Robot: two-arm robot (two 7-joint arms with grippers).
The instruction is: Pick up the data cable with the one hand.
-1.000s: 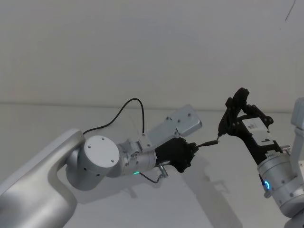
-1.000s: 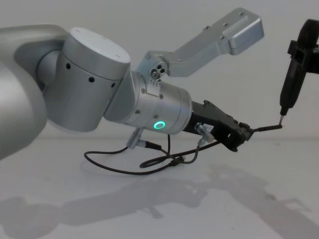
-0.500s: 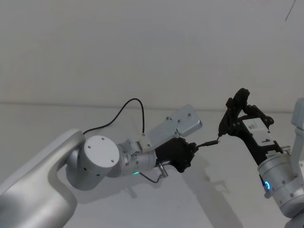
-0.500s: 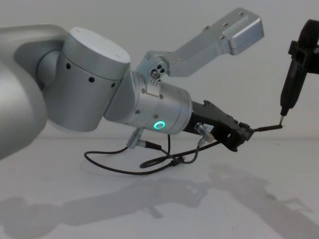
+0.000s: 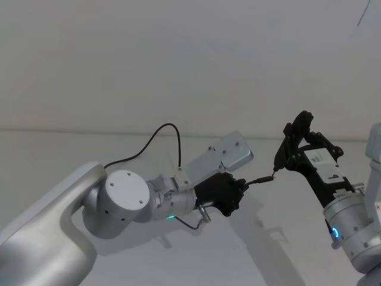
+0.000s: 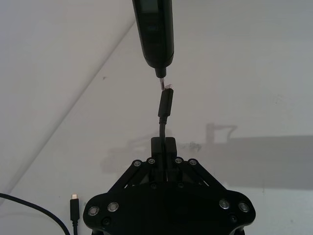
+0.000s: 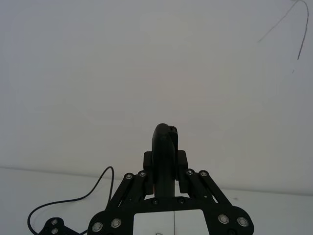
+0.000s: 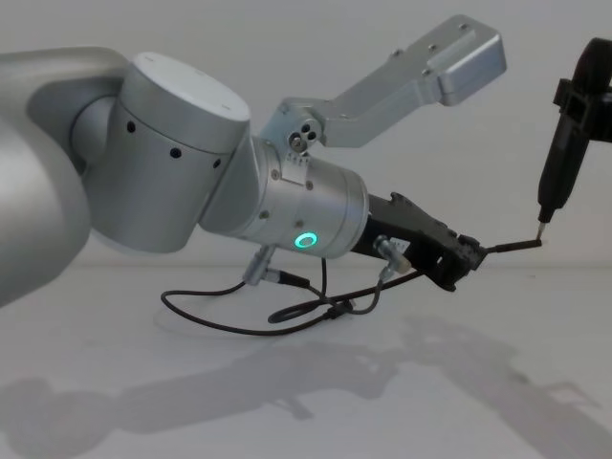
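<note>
Head view: the left claw [image 5: 237, 192] sits at centre frame, clamped on the data cable [image 5: 259, 179] just behind its plug; the plug points right and meets the tip of the slim dark tool [image 5: 284, 156] clamped in the right claw [image 5: 296, 138] at right of centre. The rest of the cable arcs up and back left of centre, over the white bench [image 5: 47, 149].

Left wrist view: the left claw [image 6: 164, 149] is pinched on the data cable [image 6: 165, 105] at centre; the silver plug tip touches the tool's [image 6: 154, 29] metal point at upper centre. A second plug [image 6: 74, 208] hangs in the air at lower left.

Right wrist view: the right claw [image 7: 165, 169] is closed round the tool [image 7: 164, 147] at lower centre.

Chest view: the left claw [image 8: 461, 260] holds the data cable [image 8: 512, 246] at right of centre, its plug against the tool [image 8: 559, 177] at the right edge; the cable's slack [image 8: 229, 323] loops in the air at lower centre.
</note>
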